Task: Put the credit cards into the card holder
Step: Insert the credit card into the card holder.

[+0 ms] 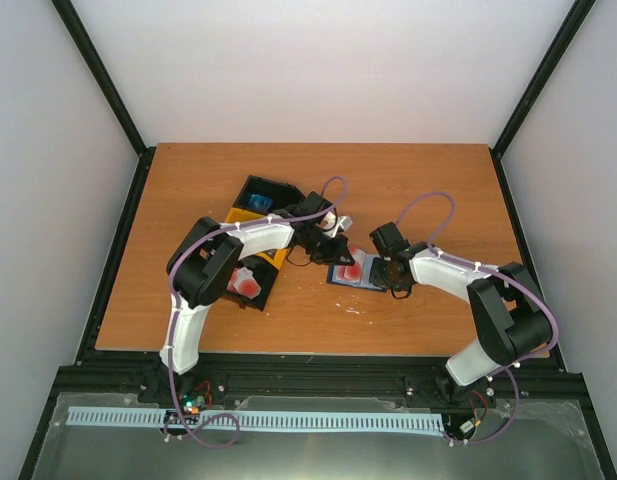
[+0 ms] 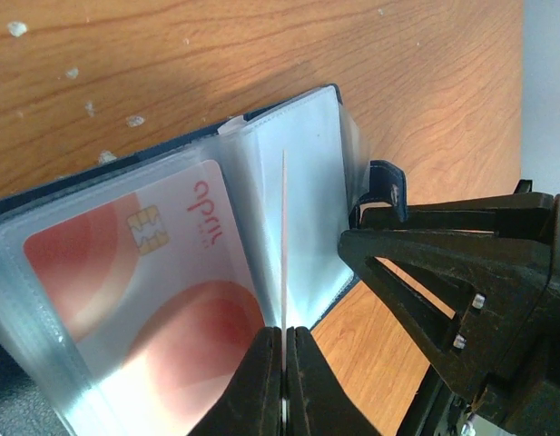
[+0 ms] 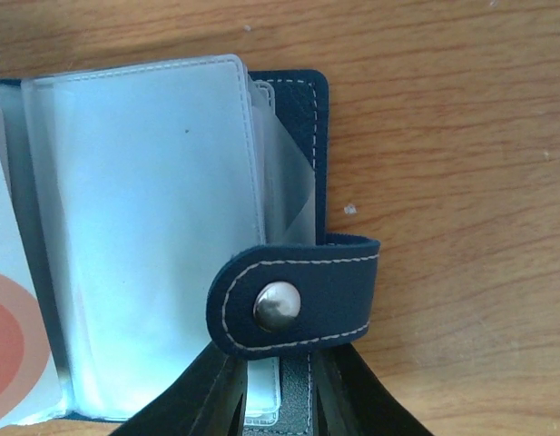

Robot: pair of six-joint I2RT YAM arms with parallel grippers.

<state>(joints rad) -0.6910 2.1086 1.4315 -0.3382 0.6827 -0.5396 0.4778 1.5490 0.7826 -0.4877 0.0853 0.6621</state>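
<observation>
The card holder [image 1: 354, 271], a dark blue wallet with clear sleeves, lies open on the table. One red and white credit card [image 2: 143, 272] sits in a left sleeve. My left gripper [image 2: 285, 331] is shut on a second credit card [image 2: 285, 236], seen edge-on and upright over the empty right sleeve [image 2: 307, 182]. My right gripper [image 3: 278, 400] is shut on the wallet's right cover edge, just below the snap tab [image 3: 298, 300]. It also shows in the left wrist view [image 2: 425, 272], beside the tab. In the top view the left gripper [image 1: 334, 246] and the right gripper [image 1: 392, 277] flank the wallet.
Black and yellow bins stand left of the wallet: one at the back [image 1: 260, 195] with something blue inside, one nearer [image 1: 250, 285] holding red cards. The table's wooden top [image 1: 438, 190] has black rails along its edges. White crumbs [image 2: 134, 119] lie near the wallet.
</observation>
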